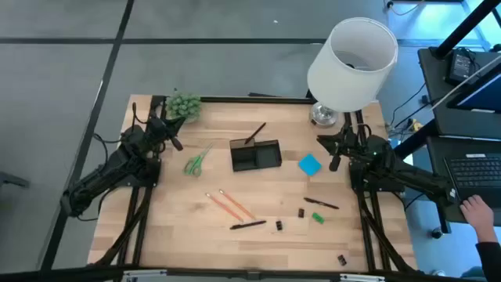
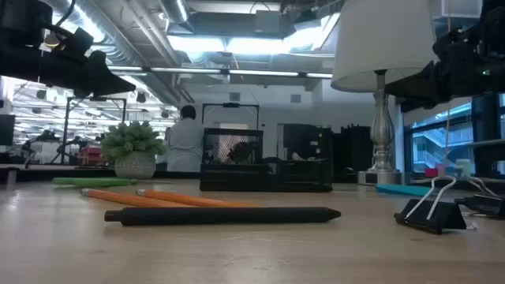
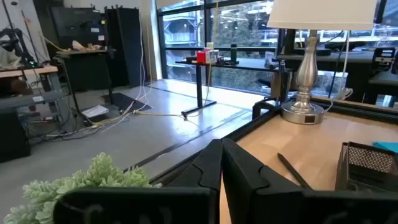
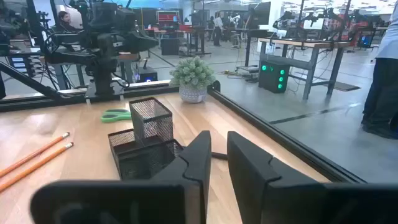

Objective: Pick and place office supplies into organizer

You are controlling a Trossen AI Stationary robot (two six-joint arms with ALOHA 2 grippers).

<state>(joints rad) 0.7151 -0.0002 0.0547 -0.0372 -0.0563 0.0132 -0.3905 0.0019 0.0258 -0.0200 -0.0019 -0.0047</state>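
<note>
Left claw (image 3: 221,163) is raised over the table's (image 1: 172,235) far left corner by the potted plant (image 1: 182,105), fingers pressed together, holding nothing. Right claw (image 4: 216,163) hovers by the lamp (image 1: 351,55), narrow gap, empty. Organizer (image 1: 256,154) sits mid-table with one pen (image 1: 255,133) lying behind it. Scissors (image 1: 196,162), pencils (image 1: 228,204), sticky pad (image 1: 310,164), green piece (image 1: 318,218) and clips (image 1: 279,225) lie loose. Low view cuts off both claws; small clips are hard to make out from above

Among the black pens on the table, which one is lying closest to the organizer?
The black pen at the organizer's far edge. The other two pens lie apart, near the front.
</note>
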